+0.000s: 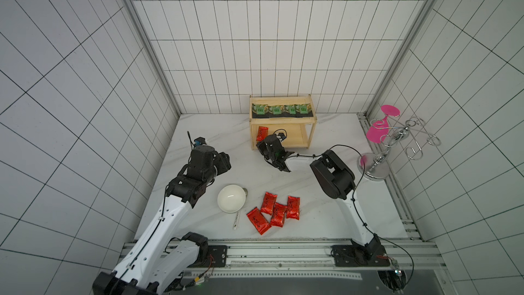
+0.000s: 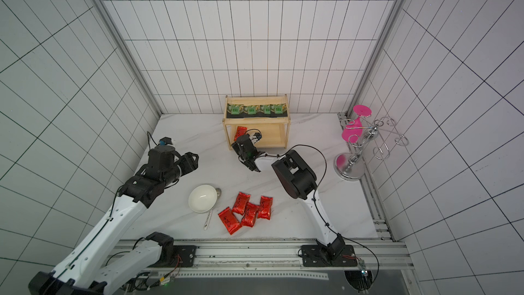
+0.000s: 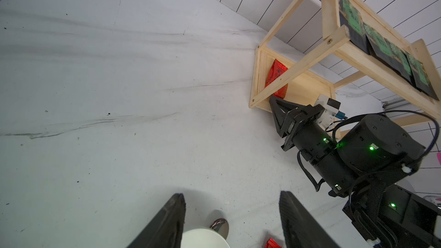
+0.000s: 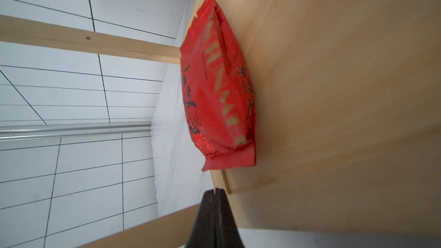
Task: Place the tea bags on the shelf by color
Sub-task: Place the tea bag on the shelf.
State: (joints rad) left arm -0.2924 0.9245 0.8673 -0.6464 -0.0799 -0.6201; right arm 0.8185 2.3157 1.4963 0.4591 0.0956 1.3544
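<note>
The shelf (image 1: 283, 122) stands at the back of the table. Its upper board carries a row of several black tea bags (image 1: 276, 110) with green centres, also seen from the left wrist (image 3: 379, 44). One red tea bag (image 1: 261, 133) lies at the left end of the lower board (image 4: 334, 91). My right gripper (image 4: 215, 190) is shut and empty, just outside the lower board's front left corner and a short way from that red tea bag (image 4: 214, 91). Several more red tea bags (image 1: 278, 214) lie clustered near the table's front. My left gripper (image 3: 232, 195) hangs open and empty over the table's left.
A white bowl (image 1: 231, 198) sits just left of the red cluster, with a spoon (image 1: 236, 222) lying beside and partly under it. A chrome wire stand (image 1: 380, 160) with a pink goblet hanging upside down stands at the right edge. The right arm's elbow (image 1: 331, 174) rises over mid-table.
</note>
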